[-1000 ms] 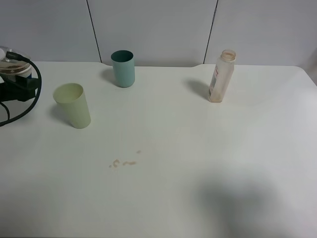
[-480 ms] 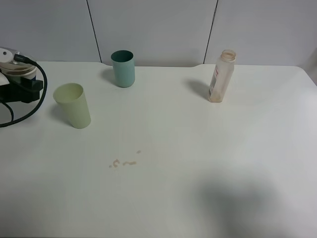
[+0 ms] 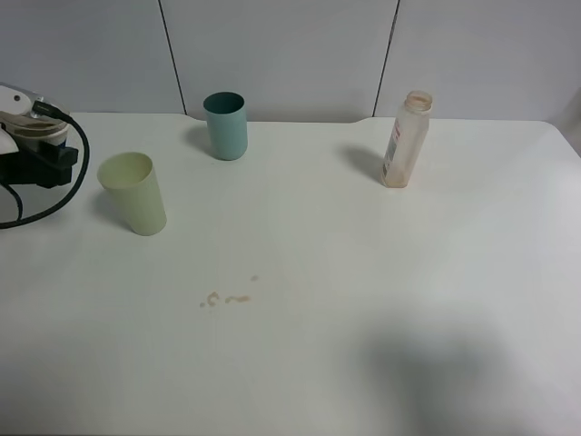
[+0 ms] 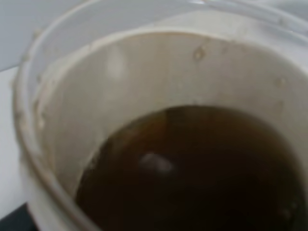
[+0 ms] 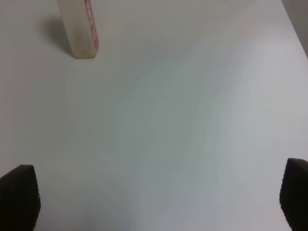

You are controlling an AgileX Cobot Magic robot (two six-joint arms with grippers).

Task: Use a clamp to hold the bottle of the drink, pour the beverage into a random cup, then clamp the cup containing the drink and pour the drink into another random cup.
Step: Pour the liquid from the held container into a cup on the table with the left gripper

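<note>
The white table (image 3: 381, 300) is mostly bare, with every item along its far and left sides. At the left edge the left gripper (image 3: 36, 156) sits with a white cup (image 4: 72, 96) right under its camera. The cup is about half full of dark brown drink (image 4: 192, 173). The gripper is shut on the cup and holds it. The right gripper (image 5: 156, 197) hangs over the near-right part of the table, fingertips (image 5: 19, 195) spread wide and holding nothing.

The bottle (image 3: 406, 141) stands upright and uncapped near the far edge, towards the far-right corner, and looks almost drained. A pale green cup (image 3: 134, 195) stands near the left edge, just beside the left gripper. A teal cup (image 3: 225, 125) stands at the far edge, left of centre. Small brown drips (image 3: 227, 298) mark the middle-left of the table.

Judging from the near-empty bottle and the drink in the white cup, the first pour looks done. The cup-to-cup pour seems to remain. Neither coloured cup shows drink inside, though the teal one is too dark to read.

The near half and the right side are open room. The left edge is tight, with the cable (image 3: 54, 195) and the green cup close by.
</note>
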